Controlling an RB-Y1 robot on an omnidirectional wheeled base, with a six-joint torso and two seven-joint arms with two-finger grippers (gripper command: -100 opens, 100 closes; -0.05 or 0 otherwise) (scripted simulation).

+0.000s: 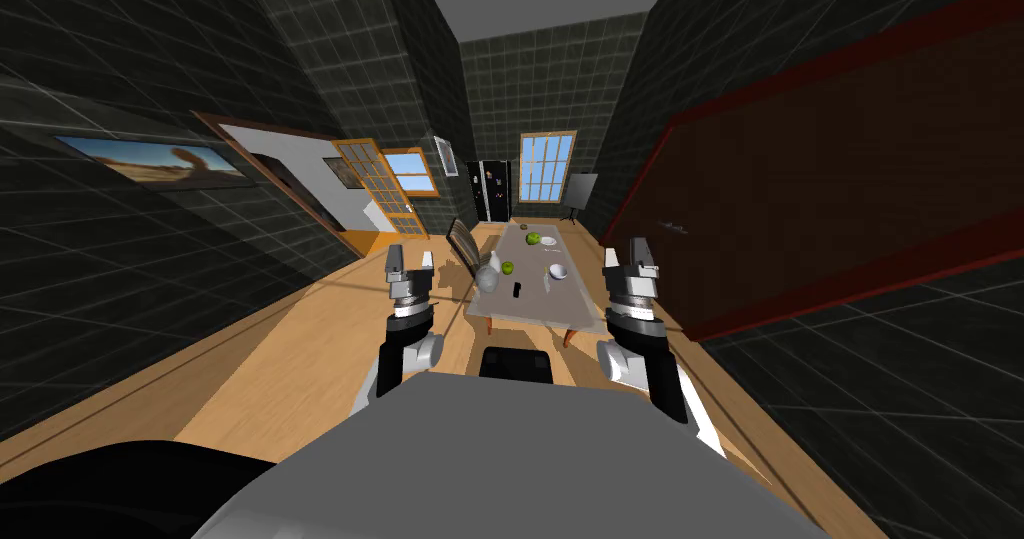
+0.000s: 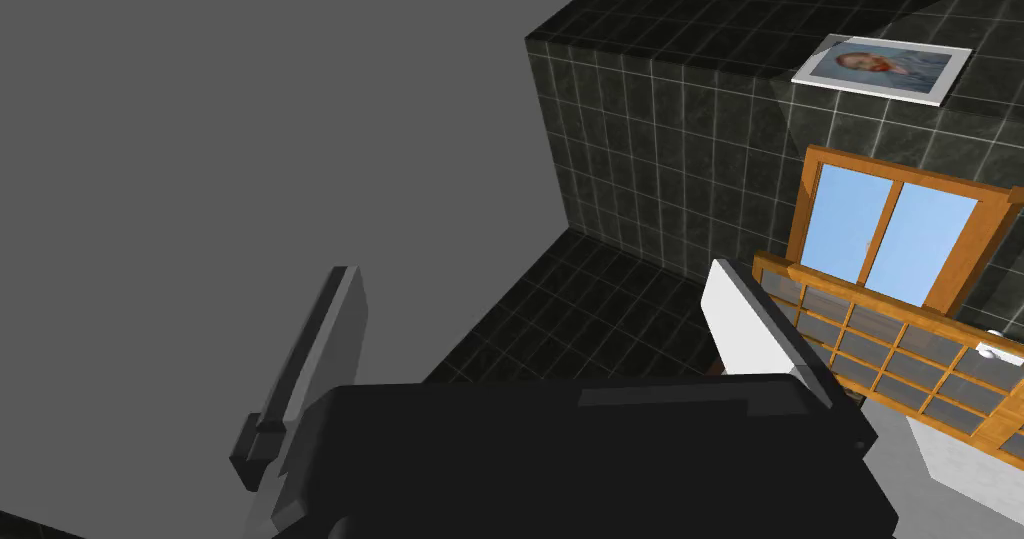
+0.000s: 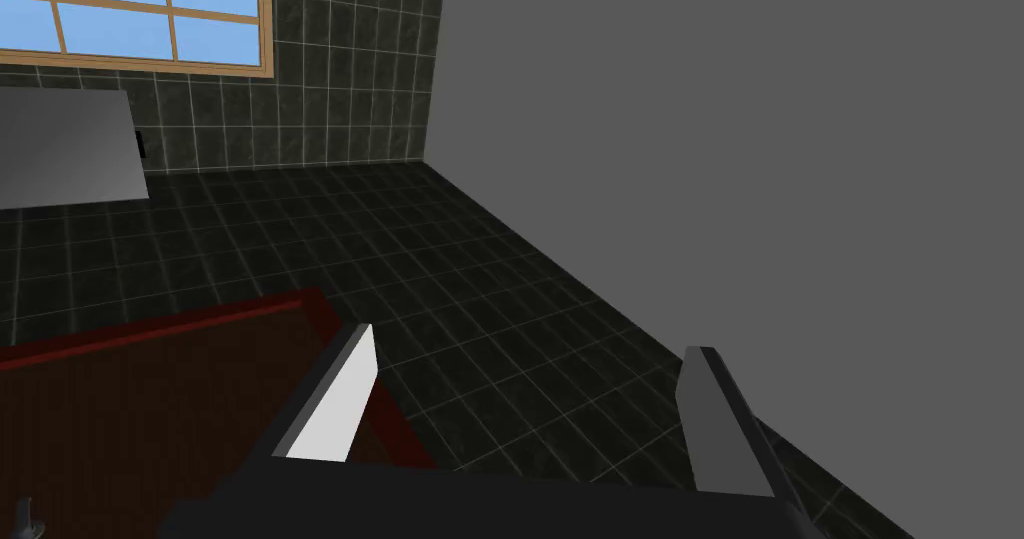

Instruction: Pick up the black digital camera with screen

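Observation:
A small black camera lies on the near part of a long grey table ahead of me in the head view. My left gripper is raised to the left of the table, well short of the camera, its fingers open with nothing between them. My right gripper is held up to the right of the table's near end, and its fingers are open and empty too.
On the table stand a grey vase, green round fruits, a white bowl and a plate. A dark chair stands at its left. A large dark brown door with a red frame is in the right wall.

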